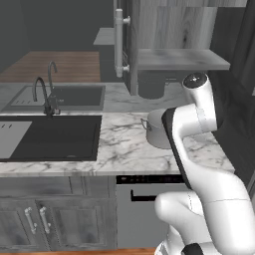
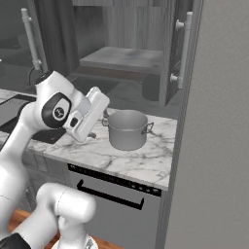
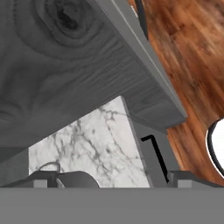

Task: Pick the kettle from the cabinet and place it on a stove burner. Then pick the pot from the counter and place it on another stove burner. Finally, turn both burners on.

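My jaws stand wide apart and carry nothing, which suits a moment when I have yet to lift the pot. The wide matte grey metal pot [image 2: 127, 129] with two small side handles sits upright on the white grey-veined marble tabletop [image 1: 124, 144], just beside my forearm, waiting its turn. The tall grey wood-grain cabinet [image 1: 164, 25] with its long white bar handle [image 1: 118, 42] stands open above the tabletop, so its shelf can be reached; a dark rounded shape sits under the shelf, too dim to name. I cannot make out the kettle. I judge the kettle step is done.
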